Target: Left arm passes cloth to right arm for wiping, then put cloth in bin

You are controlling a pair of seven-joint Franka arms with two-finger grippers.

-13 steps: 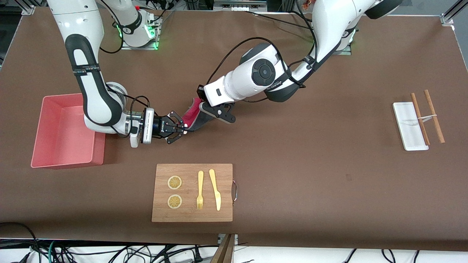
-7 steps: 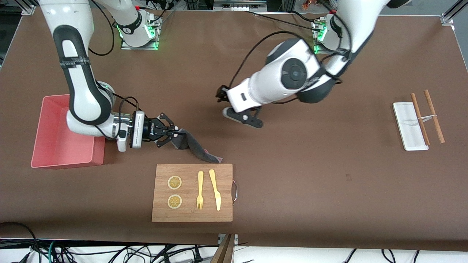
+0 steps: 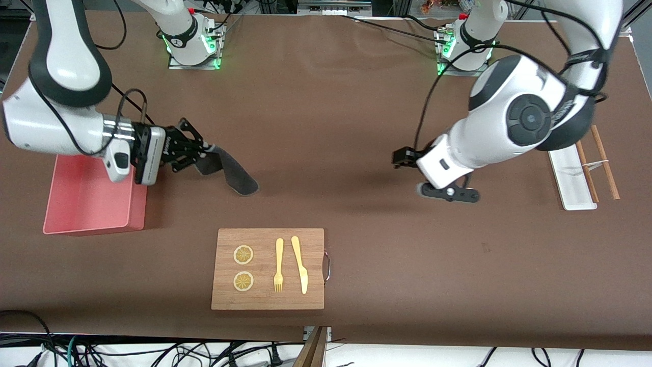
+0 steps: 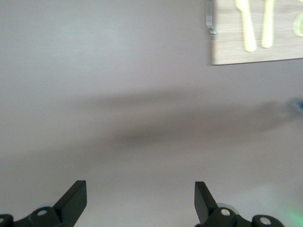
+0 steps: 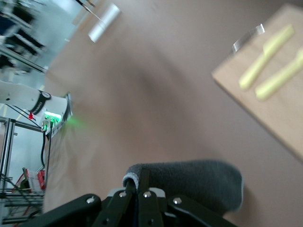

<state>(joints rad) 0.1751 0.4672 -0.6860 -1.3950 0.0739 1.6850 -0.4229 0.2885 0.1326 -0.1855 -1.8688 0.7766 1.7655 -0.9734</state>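
My right gripper [image 3: 205, 150] is shut on one edge of the cloth [image 3: 230, 172], which hangs dark grey side out above the bare table beside the pink bin [image 3: 76, 200]. In the right wrist view the cloth [image 5: 199, 182] is pinched between the claw fingers [image 5: 140, 189]. My left gripper [image 3: 448, 194] is open and empty, held over bare table toward the left arm's end. The left wrist view shows its two black fingertips [image 4: 75, 198] wide apart with only table between them.
A wooden cutting board [image 3: 268, 268] with two lemon slices, a yellow fork and knife lies nearer the front camera. A flat white tray [image 3: 569, 176] with two wooden sticks [image 3: 603, 160] sits at the left arm's end.
The left gripper let the cloth go and drew back toward its own end of the table. The right gripper kept the cloth, carried it toward the bin and lifted it.
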